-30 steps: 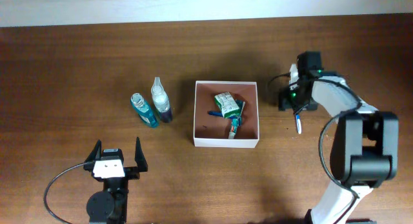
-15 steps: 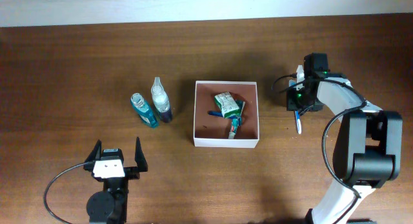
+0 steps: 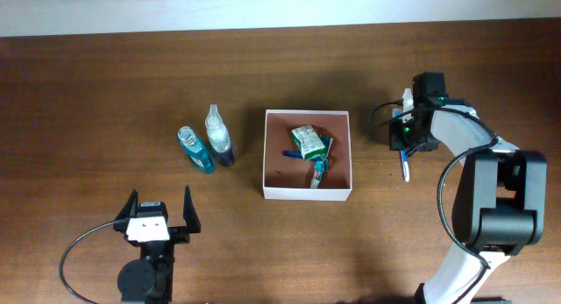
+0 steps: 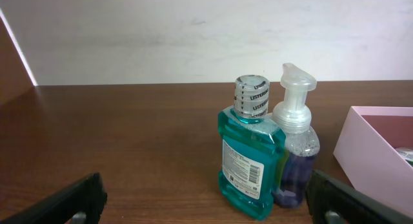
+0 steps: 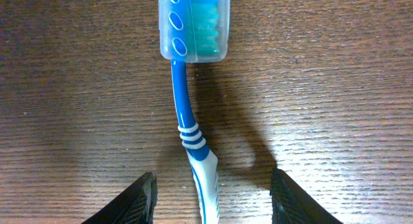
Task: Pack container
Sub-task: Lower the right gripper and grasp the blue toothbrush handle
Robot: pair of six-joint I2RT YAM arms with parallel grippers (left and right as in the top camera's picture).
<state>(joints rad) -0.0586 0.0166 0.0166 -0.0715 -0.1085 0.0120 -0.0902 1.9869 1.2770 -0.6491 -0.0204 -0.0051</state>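
The container [image 3: 269, 155], a shallow square box with white walls and reddish-brown inside, sits mid-table holding a green packet [image 3: 307, 142] and a small tube. Its pale wall shows in the left wrist view [image 4: 371, 137]. A teal mouthwash bottle [image 3: 195, 150] [image 4: 248, 156] and a clear pump bottle [image 3: 218, 137] [image 4: 295, 146] stand left of it. A blue toothbrush [image 3: 404, 166] [image 5: 190, 130] with a clear head cap lies right of the box. My right gripper [image 5: 211, 198] is open, jaws on either side of the toothbrush handle. My left gripper [image 3: 159, 215] is open and empty near the front edge.
The table is dark brown wood [image 3: 105, 94] with a pale wall along its far edge. The right arm's body [image 3: 491, 199] reaches over the right side of the table.
The right gripper moved slightly right and toward the toothbrush between one second ago and half a second ago. Since then nothing has moved.
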